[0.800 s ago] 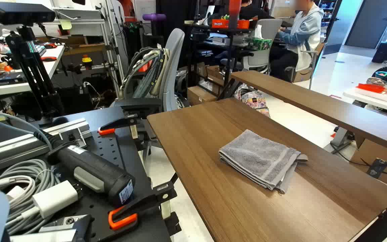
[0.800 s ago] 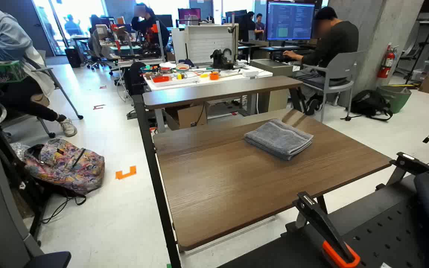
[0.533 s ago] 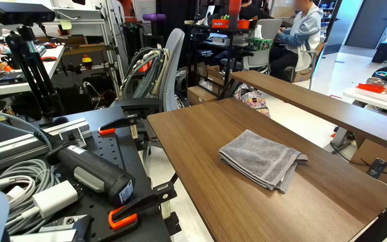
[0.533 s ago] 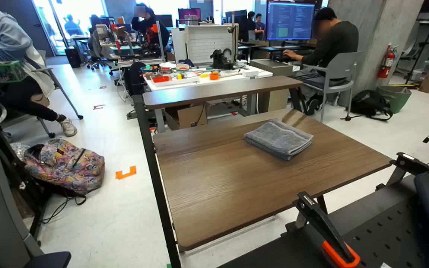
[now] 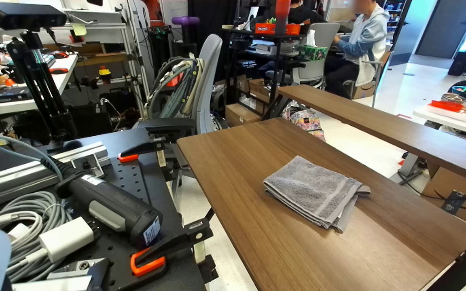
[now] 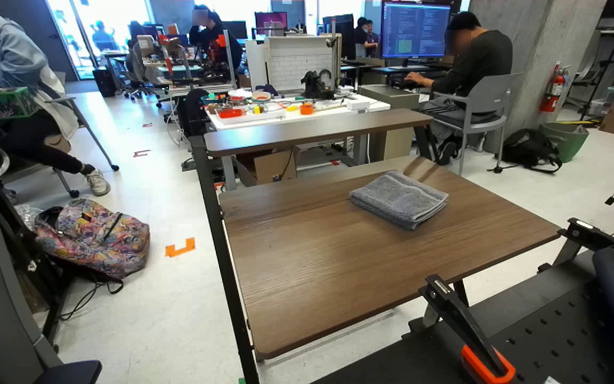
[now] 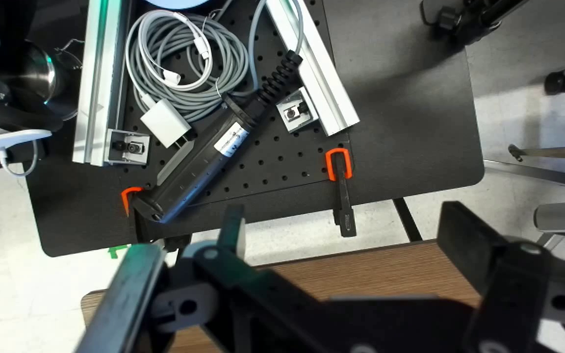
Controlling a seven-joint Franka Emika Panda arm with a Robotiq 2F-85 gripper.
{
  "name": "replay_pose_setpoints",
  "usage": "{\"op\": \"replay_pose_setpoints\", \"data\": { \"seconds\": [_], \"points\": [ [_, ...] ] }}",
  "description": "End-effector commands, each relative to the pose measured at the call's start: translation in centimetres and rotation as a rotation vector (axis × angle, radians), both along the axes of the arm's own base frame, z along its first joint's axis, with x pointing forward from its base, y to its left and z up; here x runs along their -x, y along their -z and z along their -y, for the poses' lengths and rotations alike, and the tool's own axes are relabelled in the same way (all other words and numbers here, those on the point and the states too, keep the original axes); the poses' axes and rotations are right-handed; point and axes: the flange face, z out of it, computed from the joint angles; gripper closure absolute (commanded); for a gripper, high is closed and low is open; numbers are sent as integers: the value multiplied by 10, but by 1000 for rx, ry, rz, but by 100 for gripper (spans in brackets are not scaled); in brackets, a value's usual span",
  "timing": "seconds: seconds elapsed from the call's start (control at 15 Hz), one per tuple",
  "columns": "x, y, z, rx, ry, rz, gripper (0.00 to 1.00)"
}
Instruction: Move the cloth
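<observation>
The cloth [image 5: 314, 190] is grey, folded and roughly square, with layered edges. It lies flat on the brown wooden table [image 5: 233, 169], with one loose corner sticking out at its right. It also shows in an exterior view [image 6: 398, 198], toward the table's far side. My gripper [image 7: 344, 211] is open in the wrist view, its two black fingers wide apart with nothing between them. The wooden table's near edge [image 7: 371, 274] shows below and between the fingers. The cloth does not show in the wrist view. The gripper is in neither exterior view, so its distance from the cloth cannot be told.
A black perforated table [image 7: 282, 171] stands beside the wooden one across a narrow gap. It carries a dark handheld tool [image 7: 204, 162], coiled cable [image 7: 233, 49], metal rails [image 7: 317, 73] and orange-black clamps [image 7: 344, 196]. A raised wooden shelf [image 5: 378, 117] runs along the wooden table's far side.
</observation>
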Motion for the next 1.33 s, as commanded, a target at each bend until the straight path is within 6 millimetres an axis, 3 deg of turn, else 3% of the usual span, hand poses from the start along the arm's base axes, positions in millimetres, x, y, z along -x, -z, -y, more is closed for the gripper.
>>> {"op": "replay_pose_setpoints", "data": {
  "seconds": [0.0,0.33,0.6,0.87,1.27],
  "points": [
    [-6,-4,-1,-29,20,25,0],
    [-59,-5,11,-122,120,127,0],
    [-120,12,42,-187,228,191,0],
    [-183,48,88,-189,360,270,0],
    [-264,133,158,-65,539,434,0]
  ]
}}
